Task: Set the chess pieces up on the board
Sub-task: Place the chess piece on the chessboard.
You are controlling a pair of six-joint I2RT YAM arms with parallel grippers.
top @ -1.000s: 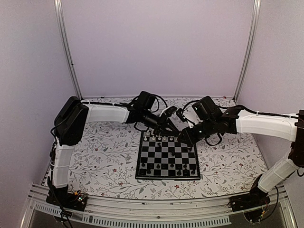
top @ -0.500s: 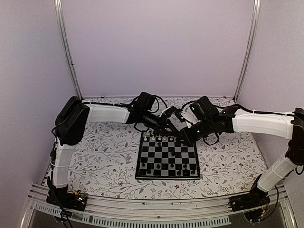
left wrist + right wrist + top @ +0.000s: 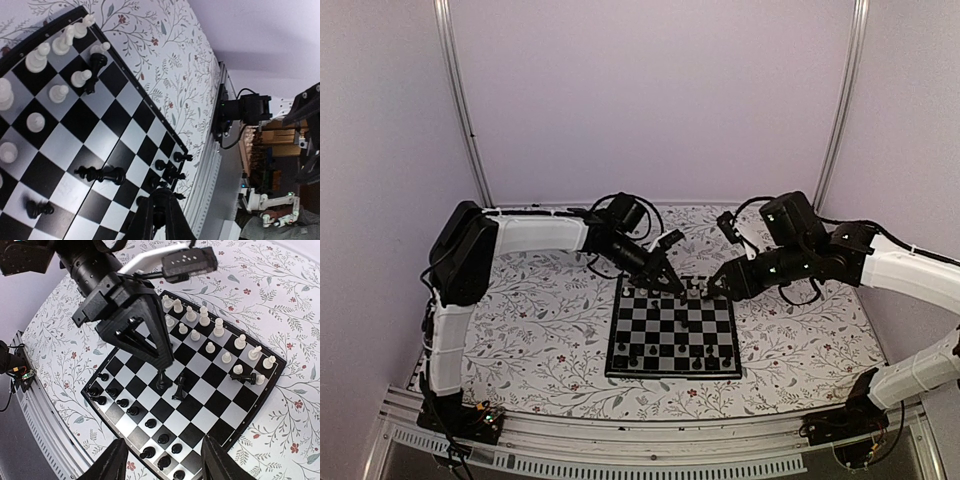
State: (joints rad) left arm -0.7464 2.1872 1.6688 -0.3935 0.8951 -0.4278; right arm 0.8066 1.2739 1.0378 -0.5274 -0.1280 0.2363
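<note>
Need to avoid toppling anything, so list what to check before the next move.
1. Left end effector grips the small black chess piece: ok, shut on it.
2. Right end effector free: ok, open, holding nothing.
3. Every piece upright: not ok, a toppled black piece lies mid-board.
4. Colours separated: not ok, a stray black piece lies among the white chess pieces.
5. Black-and-silver checkered chessboard flat on the floral table cover: ok.
6. Held piece's type: cannot tell.

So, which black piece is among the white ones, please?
The black piece beside the white corner pieces; the other black ones stand mid-board or along their own edge.
</note>
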